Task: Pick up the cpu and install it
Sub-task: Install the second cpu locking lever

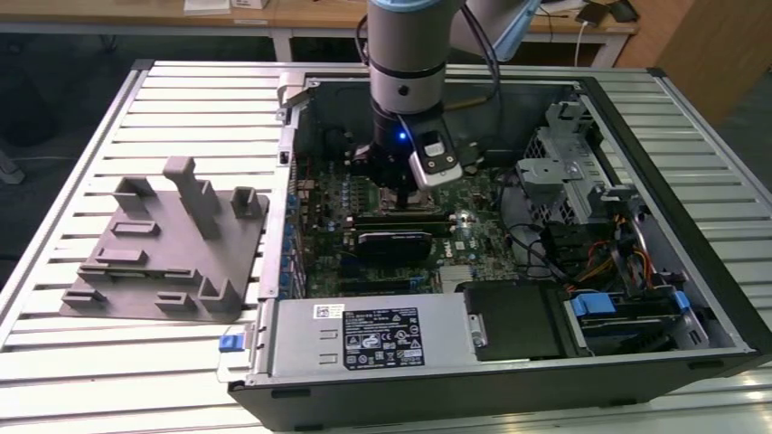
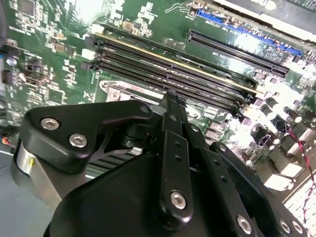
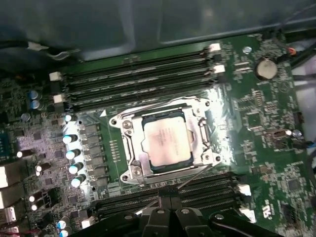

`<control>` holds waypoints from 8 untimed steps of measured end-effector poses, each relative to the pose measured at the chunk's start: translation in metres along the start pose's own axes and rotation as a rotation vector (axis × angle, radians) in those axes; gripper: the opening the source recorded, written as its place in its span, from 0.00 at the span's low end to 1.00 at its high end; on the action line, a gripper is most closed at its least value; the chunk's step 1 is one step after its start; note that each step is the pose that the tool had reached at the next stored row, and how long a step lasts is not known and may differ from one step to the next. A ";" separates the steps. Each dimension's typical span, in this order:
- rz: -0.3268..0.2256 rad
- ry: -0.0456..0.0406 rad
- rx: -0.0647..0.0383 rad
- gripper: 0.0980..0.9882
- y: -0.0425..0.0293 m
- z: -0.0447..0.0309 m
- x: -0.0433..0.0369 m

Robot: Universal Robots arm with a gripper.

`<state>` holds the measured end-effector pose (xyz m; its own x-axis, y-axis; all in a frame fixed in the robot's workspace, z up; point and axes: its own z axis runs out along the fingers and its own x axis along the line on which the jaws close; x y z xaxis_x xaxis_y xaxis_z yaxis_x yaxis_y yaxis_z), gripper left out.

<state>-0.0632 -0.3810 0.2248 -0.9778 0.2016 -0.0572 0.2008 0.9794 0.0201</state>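
- A slatted metal table (image 1: 181,108) carries an open computer case (image 1: 675,226); a grey fixture (image 1: 169,253) lies at its nine o'clock.
- The gripper (image 1: 404,194) hangs over the motherboard (image 1: 483,231); its jaws are pressed together with nothing between them, as the second wrist view (image 2: 173,106) shows.
- The first wrist view shows the cpu (image 3: 165,140) seated in its socket (image 3: 129,148), apart from the gripper.

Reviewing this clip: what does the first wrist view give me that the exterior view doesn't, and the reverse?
First wrist view: the cpu lying in its metal socket frame, memory slots on either side, and the gripper shut with nothing in it. Exterior view: the arm reaching down into the open computer case, the power supply box, and a grey fixture on the slatted table. Shared: the green motherboard and the gripper over it.
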 end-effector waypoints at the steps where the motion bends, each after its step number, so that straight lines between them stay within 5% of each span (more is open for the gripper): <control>1: -0.007 0.0002 0.000 0.01 -0.0004 0.0008 0.0011; 8: -0.028 0.0006 -0.002 0.01 -0.0019 0.0054 0.0059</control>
<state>-0.0690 -0.3816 0.2191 -0.9832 0.1736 -0.0572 0.1727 0.9848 0.0203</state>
